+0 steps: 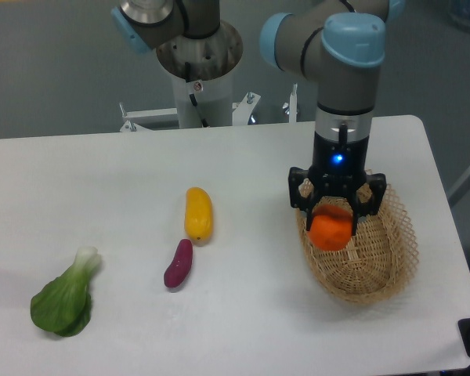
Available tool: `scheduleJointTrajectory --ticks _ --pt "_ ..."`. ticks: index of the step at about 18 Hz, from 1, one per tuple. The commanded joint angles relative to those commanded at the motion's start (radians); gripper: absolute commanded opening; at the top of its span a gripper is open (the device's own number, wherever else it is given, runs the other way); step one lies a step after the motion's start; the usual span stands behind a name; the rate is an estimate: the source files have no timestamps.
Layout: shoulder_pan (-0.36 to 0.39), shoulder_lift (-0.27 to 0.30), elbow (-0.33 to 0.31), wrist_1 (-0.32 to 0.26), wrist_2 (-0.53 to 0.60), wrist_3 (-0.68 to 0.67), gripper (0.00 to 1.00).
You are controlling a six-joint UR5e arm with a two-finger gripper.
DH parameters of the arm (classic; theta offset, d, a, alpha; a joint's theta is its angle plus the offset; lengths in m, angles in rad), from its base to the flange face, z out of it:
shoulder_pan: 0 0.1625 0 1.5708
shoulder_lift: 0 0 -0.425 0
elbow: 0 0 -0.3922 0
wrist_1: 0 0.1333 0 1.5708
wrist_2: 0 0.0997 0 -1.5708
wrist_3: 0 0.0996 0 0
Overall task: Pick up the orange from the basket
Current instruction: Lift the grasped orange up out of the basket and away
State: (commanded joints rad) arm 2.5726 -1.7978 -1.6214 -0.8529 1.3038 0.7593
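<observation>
With the orange [330, 232] pinched between the two dark fingers of the gripper [334, 227], the step in hand reads as the lift-out from the basket [380, 270]. The fruit sits over the basket's left rim, on the side facing the table's middle, and looks to be clear of the weave, though one fixed view cannot settle height above it.

To do this step well:
- Hold the pinch firm; the fruit is smooth and round, so a loose grip could let it roll out.
- Lift straight up until the fruit is well above the lacy rim before any sideways travel, so the fingers do not snag the loops and drag the light basket.
- Move slowly; the basket sits near the table's right edge and could be nudged off line.

Hidden or unclear:
- Fingertips and contact patches are masked by the fruit and the finger housings; how deep the grip reaches cannot be told.
- Part of the basket's far-left rim is behind the gripper.
- Whether the orange's underside touches the rim: cannot tell.
- The arm's upper links are cut off at the top of the view.
</observation>
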Motion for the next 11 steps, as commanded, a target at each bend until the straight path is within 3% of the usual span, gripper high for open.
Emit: scheduleJointTrajectory --ticks 11 --pt "-0.029 0.012 -0.008 -0.008 0.022 -0.002 0.63"
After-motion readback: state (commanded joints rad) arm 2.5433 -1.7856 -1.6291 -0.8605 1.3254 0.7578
